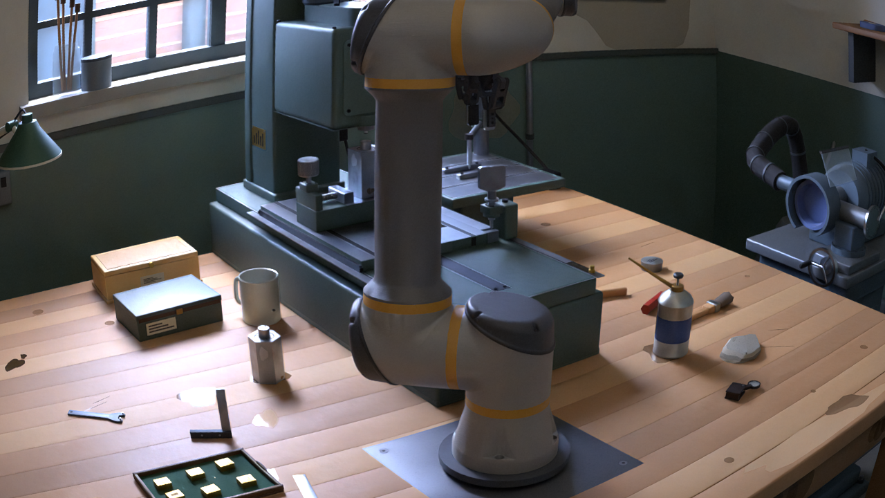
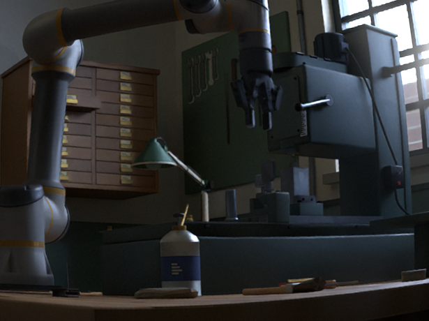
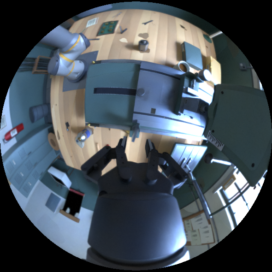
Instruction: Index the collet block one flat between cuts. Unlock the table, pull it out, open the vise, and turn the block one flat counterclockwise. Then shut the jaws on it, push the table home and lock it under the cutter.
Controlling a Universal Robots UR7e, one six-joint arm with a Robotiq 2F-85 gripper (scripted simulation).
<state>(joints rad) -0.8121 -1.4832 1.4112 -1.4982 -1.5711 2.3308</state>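
Note:
On the green milling machine's base the sliding table (image 1: 396,232) sits back under the machine head, carrying the vise (image 1: 325,201) with its round knob (image 1: 307,167). The collet block (image 1: 362,168) stands in the vise, half hidden behind my arm. The table's lock lever (image 1: 492,179) stands upright on its post at the table's right edge. My gripper (image 2: 258,120) hangs high in the air above that lever, fingers pointing down, partly open and empty. The wrist camera looks down on the lever (image 3: 134,129) just ahead of my fingertips (image 3: 137,146).
The machine head (image 2: 322,106) with its side handle (image 2: 314,103) stands close beside my gripper. On the bench lie an oil bottle (image 1: 673,322), a hammer (image 1: 712,305), a mug (image 1: 258,296), a spare hexagonal block (image 1: 266,353), two boxes (image 1: 155,285) and a parts tray (image 1: 207,476).

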